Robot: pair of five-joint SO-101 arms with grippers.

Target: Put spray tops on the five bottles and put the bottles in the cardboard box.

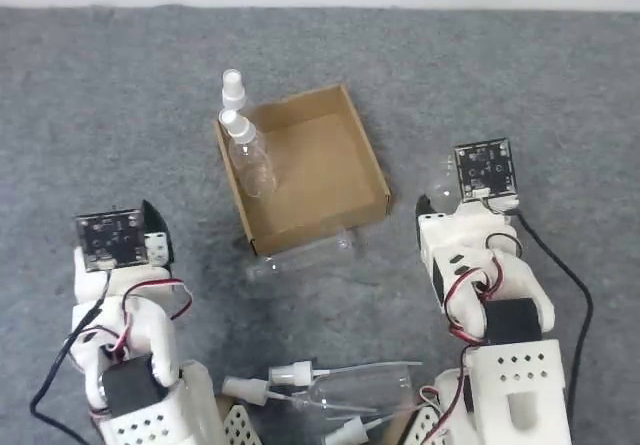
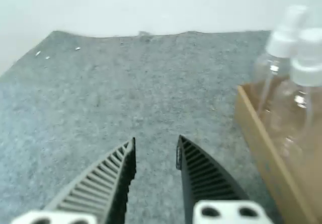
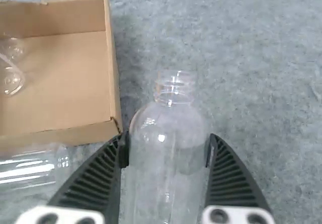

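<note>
We found the right gripper [image 3: 167, 142] clamped on an uncapped bottle [image 3: 171, 113], jaws pressed to its shoulders, near the box [image 3: 60, 68] corner. The left gripper [image 2: 156, 144] hung empty, jaws a little apart, over the grey carpet [image 2: 100, 73]. Two capped bottles [image 1: 250, 155] stood at the box's left wall (whether both were inside, we could not tell). A bare bottle [image 1: 300, 255] lay just beside its near wall. Spray tops [image 1: 290, 373] and another bottle [image 1: 365, 385] lay between the arm bases. A pale wall [image 2: 151, 7] rose behind the carpet.
</note>
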